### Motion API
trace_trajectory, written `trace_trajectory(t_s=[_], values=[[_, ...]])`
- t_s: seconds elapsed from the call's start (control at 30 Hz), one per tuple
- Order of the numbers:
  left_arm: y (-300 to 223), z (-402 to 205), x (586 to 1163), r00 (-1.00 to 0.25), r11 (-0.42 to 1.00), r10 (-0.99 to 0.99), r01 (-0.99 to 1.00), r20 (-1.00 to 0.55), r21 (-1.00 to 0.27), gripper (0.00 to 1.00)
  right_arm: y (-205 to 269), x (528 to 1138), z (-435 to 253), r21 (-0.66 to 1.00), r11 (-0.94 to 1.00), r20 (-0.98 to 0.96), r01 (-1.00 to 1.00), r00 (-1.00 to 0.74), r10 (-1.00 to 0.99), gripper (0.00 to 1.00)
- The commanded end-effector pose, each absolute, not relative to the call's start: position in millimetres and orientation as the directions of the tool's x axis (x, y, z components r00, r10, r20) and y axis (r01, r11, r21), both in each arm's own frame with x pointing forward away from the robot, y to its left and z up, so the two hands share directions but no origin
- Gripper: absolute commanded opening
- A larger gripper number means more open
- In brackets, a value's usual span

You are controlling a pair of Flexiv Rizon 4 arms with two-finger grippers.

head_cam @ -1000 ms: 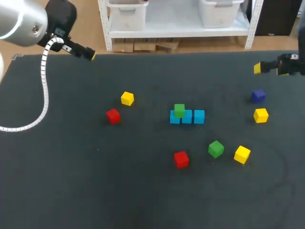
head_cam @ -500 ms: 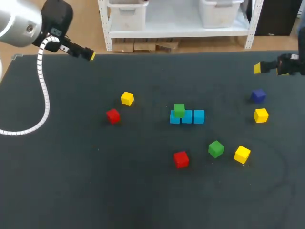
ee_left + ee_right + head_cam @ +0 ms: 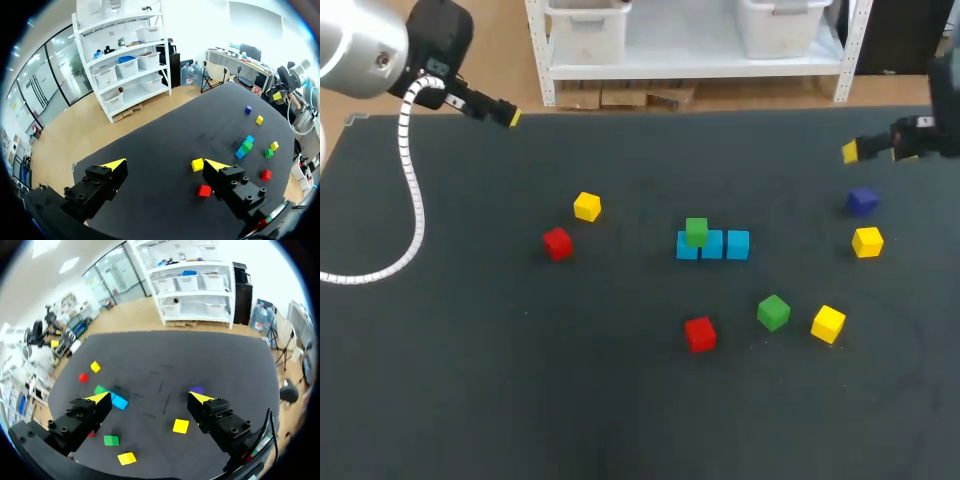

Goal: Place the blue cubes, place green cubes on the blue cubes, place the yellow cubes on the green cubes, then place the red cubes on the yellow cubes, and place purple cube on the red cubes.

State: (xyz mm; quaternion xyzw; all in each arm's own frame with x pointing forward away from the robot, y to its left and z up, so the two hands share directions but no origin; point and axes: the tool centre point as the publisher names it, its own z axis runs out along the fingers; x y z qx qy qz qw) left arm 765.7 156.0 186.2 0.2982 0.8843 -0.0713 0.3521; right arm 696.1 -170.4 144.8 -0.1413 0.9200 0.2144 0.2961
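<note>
A short row of light-blue cubes [image 3: 736,246] lies side by side near the middle of the dark matte tabletop [image 3: 470,380]. One green cube [image 3: 696,231] sits on top of it, toward the row's left end. The other pieces lie scattered singly around the stack, each apart from its neighbours. A second green cube [image 3: 773,312] lies nearer the front and to the right, with a yellow cube [image 3: 828,323] just beside it and a red cube [image 3: 700,334] a little further left. On the left of the row sit another red cube [image 3: 557,243] and, behind it, another yellow cube [image 3: 587,207]. Off to the right, near the table's edge, a dark purple cube [image 3: 861,200] lies with a third yellow cube [image 3: 867,242] close in front of it. The right gripper [image 3: 149,397] hangs over the far right of the table, just behind the purple cube, its claw spread wide with only table between the fingers. The left gripper [image 3: 165,164] is at the far left corner, well away from every cube, likewise spread and holding nothing. A white coiled cable [image 3: 412,190] loops down from the left arm over the table's left side.
</note>
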Motion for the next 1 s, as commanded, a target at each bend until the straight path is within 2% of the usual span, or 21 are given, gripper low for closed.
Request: trace_trajectory(t_s=[0.03, 0.27, 0.43, 0.73, 1.0], values=[[157, 186, 765, -0.572, 0.811, 0.477, 0.58, -0.667, 0.082, 1.0, -149, 697, 156, 0.256, 0.869, -0.531, -0.423, -0.813, -0.239, 1.0], [157, 186, 765, -0.572, 0.811, 0.477, 0.58, -0.667, 0.082, 1.0, -118, 665, 163, 0.093, 0.803, -0.42, -0.588, -0.754, -0.504, 1.0], [157, 186, 765, -0.572, 0.811, 0.477, 0.58, -0.667, 0.082, 1.0, -111, 638, 157, 0.021, 0.794, -0.338, -0.607, -0.752, -0.566, 1.0], [157, 186, 765, -0.572, 0.811, 0.477, 0.58, -0.667, 0.082, 1.0, -112, 587, 114, 0.046, 0.798, -0.217, -0.6, -0.786, -0.579, 1.0], [157, 186, 765, -0.572, 0.811, 0.477, 0.58, -0.667, 0.082, 1.0, -100, 556, 93, 0.083, 0.721, -0.191, -0.688, -0.721, -0.666, 1.0]])
